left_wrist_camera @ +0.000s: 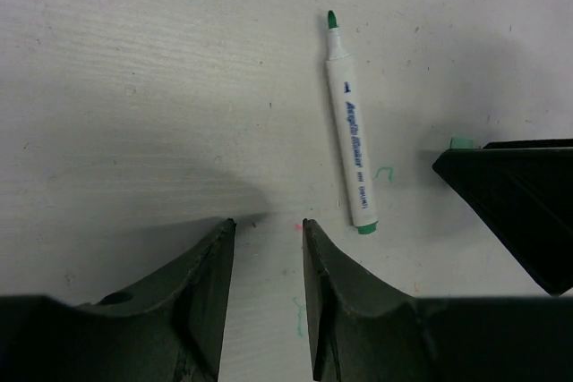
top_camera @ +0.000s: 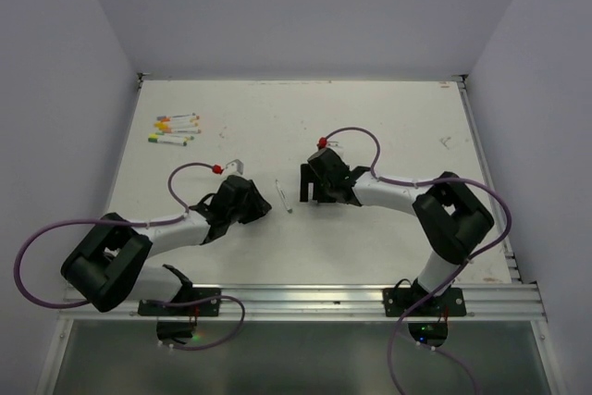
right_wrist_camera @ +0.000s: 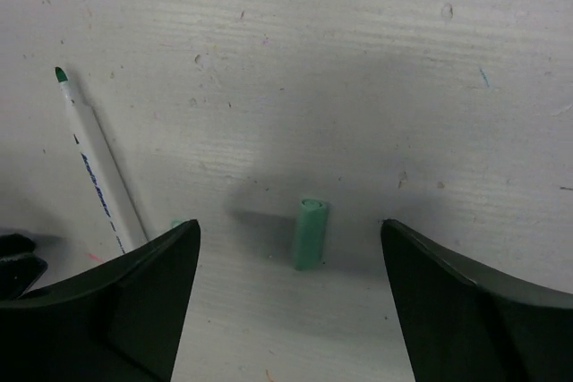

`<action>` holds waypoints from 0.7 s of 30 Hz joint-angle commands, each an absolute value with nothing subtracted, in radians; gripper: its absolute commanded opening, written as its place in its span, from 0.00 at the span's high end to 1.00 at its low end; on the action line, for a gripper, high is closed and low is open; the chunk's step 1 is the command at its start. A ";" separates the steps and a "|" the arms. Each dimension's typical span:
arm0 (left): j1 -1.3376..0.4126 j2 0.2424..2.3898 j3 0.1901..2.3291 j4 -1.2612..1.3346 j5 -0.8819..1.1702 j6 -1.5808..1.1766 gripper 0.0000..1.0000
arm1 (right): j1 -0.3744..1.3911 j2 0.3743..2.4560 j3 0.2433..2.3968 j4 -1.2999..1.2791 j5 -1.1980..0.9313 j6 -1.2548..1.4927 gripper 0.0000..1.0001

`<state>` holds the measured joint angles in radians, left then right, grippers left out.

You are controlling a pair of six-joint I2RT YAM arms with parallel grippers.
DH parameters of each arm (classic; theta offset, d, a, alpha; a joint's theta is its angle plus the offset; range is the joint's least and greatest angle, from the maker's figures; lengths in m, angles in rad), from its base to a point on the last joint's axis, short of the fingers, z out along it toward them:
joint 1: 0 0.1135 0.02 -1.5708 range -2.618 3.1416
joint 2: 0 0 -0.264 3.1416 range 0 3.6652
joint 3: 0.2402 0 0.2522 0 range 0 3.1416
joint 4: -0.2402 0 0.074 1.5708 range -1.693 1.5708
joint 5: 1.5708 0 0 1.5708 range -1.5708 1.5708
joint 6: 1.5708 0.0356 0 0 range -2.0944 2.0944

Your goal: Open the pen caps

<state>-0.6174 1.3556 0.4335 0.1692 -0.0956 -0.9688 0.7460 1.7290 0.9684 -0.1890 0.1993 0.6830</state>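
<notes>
From my seat the white counter [top_camera: 398, 117] looks matte and scuffed, flecked with small ink marks. Both white-and-black arms reach in over it, with purple cables looping behind them.

The left end effector [left_wrist_camera: 267, 230] has its dark, tapered fingers a narrow gap apart. Only bare counter shows between them. The right end effector [right_wrist_camera: 288, 225] is spread wide, its blunt black fingers well clear of anything.

In the overhead view, a loose cluster of pens [top_camera: 176, 129] lies at about 10 o'clock on the counter, well apart from both arms. They are thin pale sticks with coloured ends.

One uncapped pen [left_wrist_camera: 352, 131] lies flat between the two end effectors. It is a smooth white plastic barrel with blue print, a green end plug and a bare green nib. In my left wrist view it sits at 1 o'clock from the fingertips, with the nib pointing to 12.

Its cap [right_wrist_camera: 310, 234] is a stubby pale-green plastic cylinder. It lies on its side between the right fingers and touches neither. From there the pen lies toward 9 o'clock.
</notes>
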 commanded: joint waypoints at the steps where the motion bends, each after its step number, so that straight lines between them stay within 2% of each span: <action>1: -0.620 1.306 0.428 0.086 -0.179 -0.942 0.60 | 0.746 1.698 0.965 -0.256 0.255 0.652 0.11; 3: -0.620 1.276 0.457 0.034 -0.198 -0.931 0.57 | 0.746 1.665 0.977 -0.282 0.273 0.637 0.02; 11: -0.620 1.220 0.518 -0.044 -0.224 -0.911 0.57 | 0.747 1.650 1.058 -0.325 0.272 0.549 0.02; 21: -0.621 1.282 0.557 -0.043 -0.209 -0.890 0.57 | 0.746 1.841 1.238 -0.411 0.359 0.416 0.02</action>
<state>-0.6174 1.2568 0.5018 -0.0425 -0.1905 -0.9195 0.7460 1.8141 1.1912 -0.3683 0.2909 0.4801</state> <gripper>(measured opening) 0.429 0.985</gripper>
